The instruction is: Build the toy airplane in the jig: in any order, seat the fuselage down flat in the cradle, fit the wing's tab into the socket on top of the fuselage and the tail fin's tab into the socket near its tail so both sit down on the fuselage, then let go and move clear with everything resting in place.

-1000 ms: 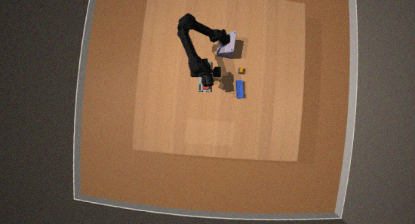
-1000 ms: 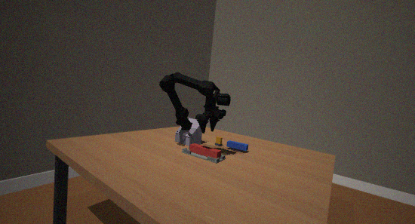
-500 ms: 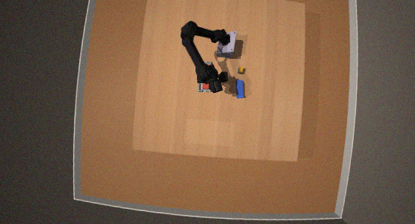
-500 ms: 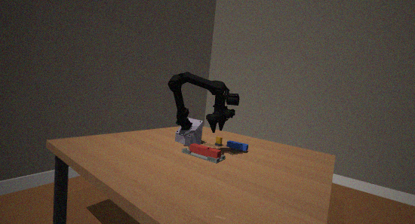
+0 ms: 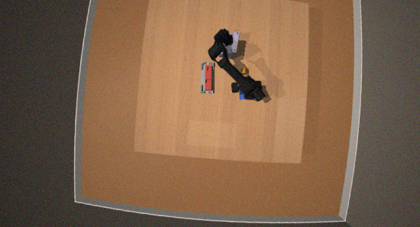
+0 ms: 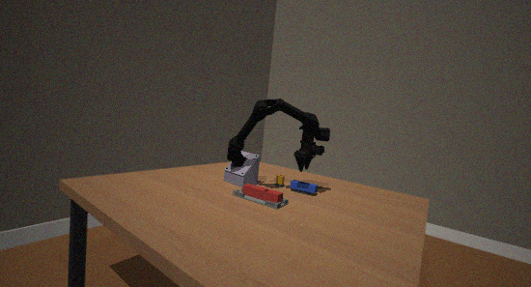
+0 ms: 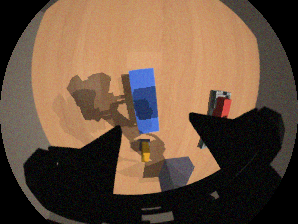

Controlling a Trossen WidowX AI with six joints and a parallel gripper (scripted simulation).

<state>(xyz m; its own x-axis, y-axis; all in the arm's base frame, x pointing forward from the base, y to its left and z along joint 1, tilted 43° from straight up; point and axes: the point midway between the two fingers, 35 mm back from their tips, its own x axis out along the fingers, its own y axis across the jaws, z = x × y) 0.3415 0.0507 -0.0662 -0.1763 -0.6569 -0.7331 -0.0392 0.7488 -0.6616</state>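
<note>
The red fuselage (image 5: pixel 208 86) (image 6: pixel 262 193) (image 7: pixel 223 107) lies lengthwise in the grey cradle (image 5: pixel 202 78) (image 6: pixel 276 205) and looks level, with nothing on top of it. The blue wing (image 5: pixel 242 95) (image 6: pixel 310 188) (image 7: pixel 142 78) lies on the table, partly hidden by the arm in the top view. The small yellow tail fin (image 5: pixel 243 70) (image 6: pixel 280 180) (image 7: pixel 145 152) stands on the table between the wing and the arm's base. My gripper (image 6: pixel 302 168) (image 7: pixel 156 122) is open and empty, pointing down well above the wing. Its fingertips are hidden in the top view.
The arm's pale base block (image 5: pixel 236 42) (image 6: pixel 235 177) (image 7: pixel 176 172) stands behind the cradle and near the tail fin. The wooden table (image 5: pixel 172 105) (image 6: pixel 193 219) carries everything. The arm's shadow falls around the wing and tail fin.
</note>
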